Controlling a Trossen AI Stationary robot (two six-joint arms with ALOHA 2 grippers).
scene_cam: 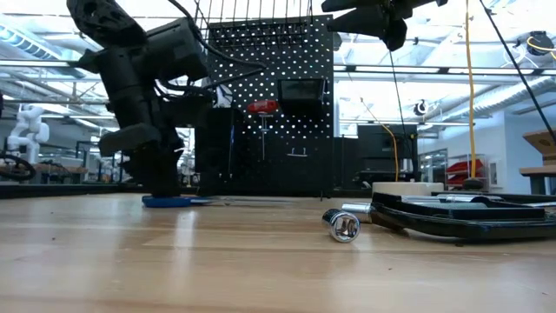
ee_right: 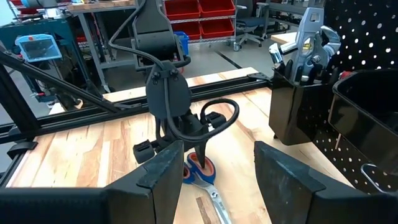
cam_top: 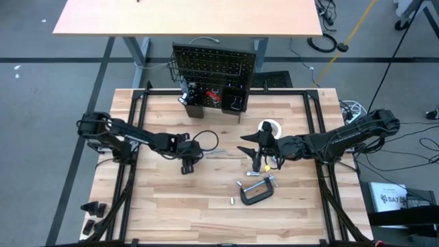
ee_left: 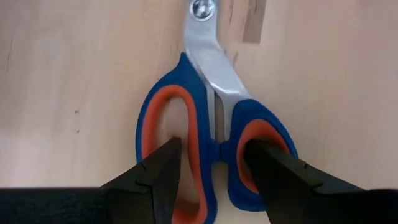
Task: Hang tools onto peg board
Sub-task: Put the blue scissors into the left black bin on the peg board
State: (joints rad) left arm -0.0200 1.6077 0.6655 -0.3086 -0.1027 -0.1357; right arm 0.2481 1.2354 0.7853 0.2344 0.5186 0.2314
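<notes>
Scissors (ee_left: 214, 93) with blue and orange handles lie flat on the table, blades pointing toward the right arm. My left gripper (ee_left: 216, 165) stands open over them, pointing steeply down, with one finger in each handle loop; the low view shows it (scene_cam: 161, 178) down at the tabletop. My right gripper (ee_right: 217, 180) hovers open above the table's middle (cam_top: 250, 147), nearly level, with nothing between its fingers. The peg board (cam_top: 212, 65) stands upright at the far edge. A red-handled tool (scene_cam: 262, 106) hangs on it, and silver tools (ee_right: 305, 46) stick out of a black bin. My left gripper comes from above with its fingers (ee_left: 165, 165) lowered into the two orange-lined handle loops (ee_left: 163, 112), one finger in each. Whether they touch the loops I cannot tell. The scissors lie flat on the table.
A black C-clamp (cam_top: 257, 191) lies on the table near the right arm. A white tape roll (cam_top: 269, 128) lies farther back. A silver socket piece (scene_cam: 341, 226) and a small silver part (cam_top: 232, 201) lie toward the near edge. Black frame rails (cam_top: 123, 171) run along both table sides.
</notes>
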